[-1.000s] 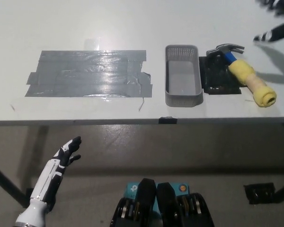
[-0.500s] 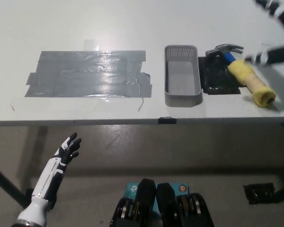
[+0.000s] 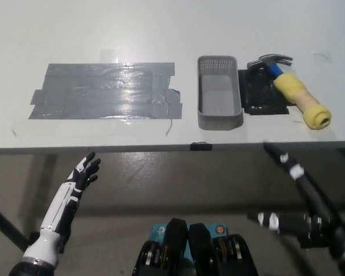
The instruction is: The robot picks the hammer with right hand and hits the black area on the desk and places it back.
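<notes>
Fingers (image 3: 284,159) of right hand (image 3: 299,184) spread, empty — hammer (image 3: 293,91) on desk (image 3: 161,29).

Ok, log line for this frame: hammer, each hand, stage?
hammer: lying on desk, head on black area | right hand: open, in front of desk edge | left hand: open, resting low | stage: hammer not held

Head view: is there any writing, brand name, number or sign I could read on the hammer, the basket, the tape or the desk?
None can be read.
Hammer: yellow grip, blue neck, no visible lettering.
Grey basket: plain.
Grey tape patch: only glare.
Black patch: no marks.
White desk: unmarked.
</notes>
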Controlling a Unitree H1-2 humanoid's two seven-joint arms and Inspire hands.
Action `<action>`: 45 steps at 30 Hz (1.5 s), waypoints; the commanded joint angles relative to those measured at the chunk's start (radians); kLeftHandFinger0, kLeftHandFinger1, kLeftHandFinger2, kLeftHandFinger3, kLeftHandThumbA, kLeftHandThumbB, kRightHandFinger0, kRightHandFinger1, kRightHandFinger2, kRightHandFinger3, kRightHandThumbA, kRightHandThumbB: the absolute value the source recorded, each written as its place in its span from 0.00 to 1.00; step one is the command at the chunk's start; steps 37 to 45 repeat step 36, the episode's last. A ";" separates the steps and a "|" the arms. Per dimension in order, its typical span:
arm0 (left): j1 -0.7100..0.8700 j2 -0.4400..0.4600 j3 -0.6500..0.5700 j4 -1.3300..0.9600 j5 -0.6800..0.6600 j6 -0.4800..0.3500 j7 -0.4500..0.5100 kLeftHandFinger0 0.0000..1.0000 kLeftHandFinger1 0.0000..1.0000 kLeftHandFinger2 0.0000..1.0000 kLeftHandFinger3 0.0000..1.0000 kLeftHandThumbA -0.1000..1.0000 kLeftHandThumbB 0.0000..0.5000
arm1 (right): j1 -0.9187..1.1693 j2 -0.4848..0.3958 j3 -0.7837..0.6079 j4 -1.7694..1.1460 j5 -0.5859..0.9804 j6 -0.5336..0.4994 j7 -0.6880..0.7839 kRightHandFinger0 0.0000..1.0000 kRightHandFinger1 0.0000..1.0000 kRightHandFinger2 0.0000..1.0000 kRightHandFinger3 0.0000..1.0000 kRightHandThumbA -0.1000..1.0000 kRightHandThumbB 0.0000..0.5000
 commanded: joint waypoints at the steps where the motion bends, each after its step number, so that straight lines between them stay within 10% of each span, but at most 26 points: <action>1: 0.002 0.002 0.011 -0.046 -0.026 -0.030 -0.012 1.00 1.00 1.00 1.00 1.00 0.26 | 0.017 0.058 -0.054 0.083 0.064 -0.292 -0.198 1.00 1.00 1.00 1.00 0.94 0.34; 14: 0.032 0.007 0.014 -0.053 -0.012 -0.041 -0.007 1.00 1.00 1.00 1.00 1.00 0.24 | 0.014 0.039 -0.030 0.213 0.078 -0.287 -0.210 1.00 1.00 1.00 1.00 0.90 0.46; 45: 0.049 0.007 0.008 -0.054 0.021 -0.045 0.000 1.00 1.00 1.00 1.00 1.00 0.27 | 0.038 0.005 0.020 0.182 0.082 -0.265 -0.225 1.00 1.00 1.00 1.00 0.78 0.36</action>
